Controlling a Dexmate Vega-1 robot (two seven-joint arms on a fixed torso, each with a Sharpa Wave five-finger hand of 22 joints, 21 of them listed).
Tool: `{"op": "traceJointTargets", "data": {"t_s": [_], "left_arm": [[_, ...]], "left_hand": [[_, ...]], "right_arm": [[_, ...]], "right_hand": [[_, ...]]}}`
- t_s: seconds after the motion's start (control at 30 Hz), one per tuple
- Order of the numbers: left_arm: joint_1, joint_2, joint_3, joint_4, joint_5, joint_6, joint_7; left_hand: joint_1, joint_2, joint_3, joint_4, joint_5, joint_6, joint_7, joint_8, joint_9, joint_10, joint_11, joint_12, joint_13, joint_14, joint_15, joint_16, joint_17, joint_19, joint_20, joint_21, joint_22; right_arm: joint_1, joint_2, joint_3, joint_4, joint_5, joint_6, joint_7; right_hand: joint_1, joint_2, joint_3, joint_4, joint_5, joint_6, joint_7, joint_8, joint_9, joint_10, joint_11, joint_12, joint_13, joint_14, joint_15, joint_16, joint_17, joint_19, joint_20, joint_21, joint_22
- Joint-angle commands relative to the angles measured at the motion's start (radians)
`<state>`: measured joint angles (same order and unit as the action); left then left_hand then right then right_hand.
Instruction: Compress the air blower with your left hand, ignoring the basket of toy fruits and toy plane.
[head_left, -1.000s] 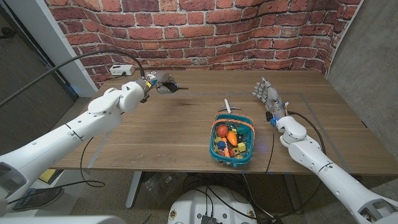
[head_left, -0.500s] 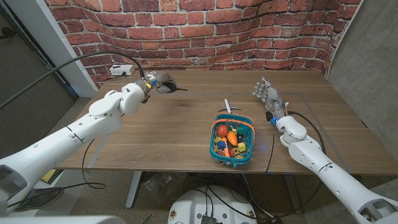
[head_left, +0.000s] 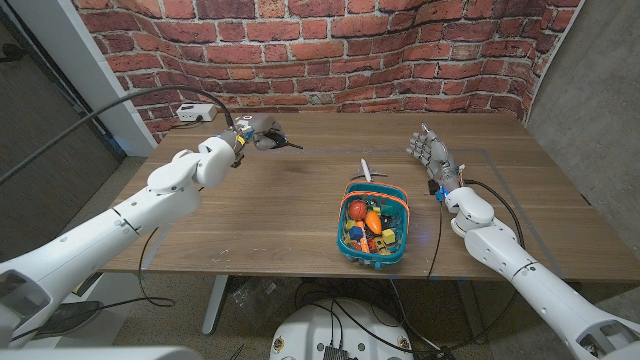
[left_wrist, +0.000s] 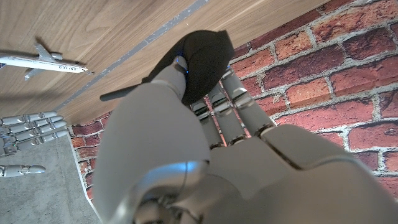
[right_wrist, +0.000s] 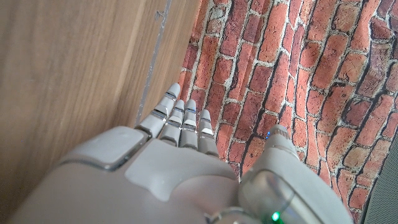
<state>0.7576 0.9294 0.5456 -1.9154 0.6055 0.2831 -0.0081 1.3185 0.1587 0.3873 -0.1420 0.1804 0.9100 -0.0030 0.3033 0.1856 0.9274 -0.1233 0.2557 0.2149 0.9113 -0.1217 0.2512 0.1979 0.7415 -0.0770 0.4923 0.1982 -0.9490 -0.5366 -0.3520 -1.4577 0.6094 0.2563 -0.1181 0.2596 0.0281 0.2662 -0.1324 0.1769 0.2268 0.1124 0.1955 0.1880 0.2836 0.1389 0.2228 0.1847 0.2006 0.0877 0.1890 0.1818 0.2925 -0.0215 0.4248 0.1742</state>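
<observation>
Left hand (head_left: 258, 131): upper left of the head view, fingers (left_wrist: 239, 112) wrapped around the black air blower (left_wrist: 202, 59), nozzle pointing right. Right hand (head_left: 428, 152): right of centre, fingers apart, holding nothing. Basket (head_left: 398, 245) of toy fruits: lower centre. Toy plane (left_wrist: 40, 61): just above the basket.

Left hand (head_left: 258, 133) raised, fingers (left_wrist: 233, 112) clenched; right hand (head_left: 428, 151) upright, spread.

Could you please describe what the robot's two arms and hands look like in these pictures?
Both arms are glossy white, rounded shells joined in segments, with black cables looping off them. The left robot hand and the right robot hand are grey metal with jointed, segmented fingers and pale grey back plates. A brass-coloured ring sits at the left wrist; small blue and green lights glow near the right wrist.
</observation>
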Motion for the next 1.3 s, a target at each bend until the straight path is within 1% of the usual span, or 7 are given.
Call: {"op": "traceJointTargets", "data": {"t_s": [0.03,0.2,0.4,0.73,0.87,1.03,1.3], "left_arm": [[0.006,-0.005,0.008,-0.009,0.007,0.025,0.009],[0.009,-0.002,0.006,-0.011,-0.001,0.024,0.010],[0.007,0.002,0.008,-0.015,0.002,0.030,0.005],[-0.012,0.013,0.023,-0.023,0.018,0.053,-0.055],[-0.014,0.013,0.022,-0.023,0.017,0.059,-0.058],[-0.023,0.017,0.029,-0.023,0.027,0.064,-0.076],[-0.030,0.018,0.035,-0.026,0.037,0.073,-0.097]], "left_hand": [[0.004,0.004,0.014,0.000,-0.003,-0.007,0.002,-0.015,0.001,-0.007,-0.006,0.000,0.006,-0.009,-0.066,-0.006,0.005,-0.005,-0.004,0.007,0.004],[-0.014,-0.015,0.009,0.008,-0.007,-0.028,0.003,-0.033,0.001,-0.028,-0.009,-0.015,0.008,-0.017,-0.062,-0.015,0.005,-0.010,-0.006,0.012,0.002],[-0.031,-0.022,0.005,0.016,-0.007,-0.052,0.000,-0.050,0.002,-0.042,-0.003,-0.025,0.010,-0.035,-0.054,-0.025,0.006,-0.024,0.000,0.013,0.001],[-0.070,-0.040,-0.005,0.030,-0.007,-0.126,0.002,-0.090,0.007,-0.101,0.000,-0.053,0.015,-0.095,-0.041,-0.047,0.010,-0.066,0.007,0.008,-0.004],[-0.079,-0.044,-0.009,0.033,-0.007,-0.126,0.001,-0.091,0.008,-0.106,0.001,-0.055,0.015,-0.104,-0.041,-0.049,0.010,-0.070,0.010,0.008,-0.005],[-0.134,-0.064,-0.034,0.059,-0.011,-0.135,-0.005,-0.095,0.009,-0.118,0.000,-0.058,0.013,-0.118,-0.036,-0.048,0.012,-0.083,0.011,0.006,-0.006],[-0.170,-0.077,-0.051,0.074,-0.011,-0.140,-0.005,-0.098,0.009,-0.130,0.000,-0.062,0.011,-0.122,-0.032,-0.046,0.012,-0.086,0.013,0.006,-0.008]], "right_arm": [[-0.008,-0.008,0.004,-0.010,0.005,-0.006,0.000],[-0.014,-0.010,0.005,-0.013,0.000,0.002,-0.002],[-0.022,-0.008,0.007,-0.020,0.000,0.005,-0.009],[-0.030,-0.007,0.008,-0.029,0.005,-0.002,-0.015],[-0.029,-0.007,0.006,-0.027,0.000,0.003,-0.013],[-0.029,-0.008,0.006,-0.030,-0.001,0.001,-0.015],[-0.031,-0.009,0.005,-0.036,-0.002,-0.002,-0.016]], "right_hand": [[0.001,0.005,0.000,0.000,-0.002,0.005,0.004,0.001,0.002,0.006,0.002,-0.001,0.004,0.009,0.001,0.000,0.003,0.006,-0.006,-0.003,0.004],[0.001,0.004,-0.001,0.000,-0.002,0.005,0.003,0.001,0.002,0.007,0.003,-0.001,0.004,0.009,0.002,0.000,0.003,0.008,-0.006,-0.004,0.004],[0.001,0.005,0.000,0.000,-0.002,0.005,0.002,0.001,0.002,0.007,0.003,-0.002,0.004,0.008,0.003,-0.001,0.003,0.007,-0.005,-0.006,0.004],[0.002,0.005,0.000,0.000,-0.002,0.005,0.002,0.001,0.002,0.007,0.003,-0.002,0.004,0.008,0.003,-0.001,0.003,0.008,-0.004,-0.009,0.004],[0.001,0.004,-0.001,0.000,-0.002,0.005,0.001,0.001,0.002,0.007,0.003,-0.002,0.004,0.008,0.003,-0.002,0.003,0.009,-0.005,-0.010,0.004],[0.001,0.005,-0.001,0.000,-0.002,0.005,0.002,0.001,0.002,0.008,0.003,-0.002,0.004,0.008,0.003,-0.001,0.003,0.009,-0.004,-0.011,0.004],[0.000,0.006,0.000,0.001,-0.002,0.006,0.002,0.001,0.002,0.007,0.003,-0.003,0.004,0.008,0.003,-0.002,0.003,0.010,-0.004,-0.013,0.004]]}}
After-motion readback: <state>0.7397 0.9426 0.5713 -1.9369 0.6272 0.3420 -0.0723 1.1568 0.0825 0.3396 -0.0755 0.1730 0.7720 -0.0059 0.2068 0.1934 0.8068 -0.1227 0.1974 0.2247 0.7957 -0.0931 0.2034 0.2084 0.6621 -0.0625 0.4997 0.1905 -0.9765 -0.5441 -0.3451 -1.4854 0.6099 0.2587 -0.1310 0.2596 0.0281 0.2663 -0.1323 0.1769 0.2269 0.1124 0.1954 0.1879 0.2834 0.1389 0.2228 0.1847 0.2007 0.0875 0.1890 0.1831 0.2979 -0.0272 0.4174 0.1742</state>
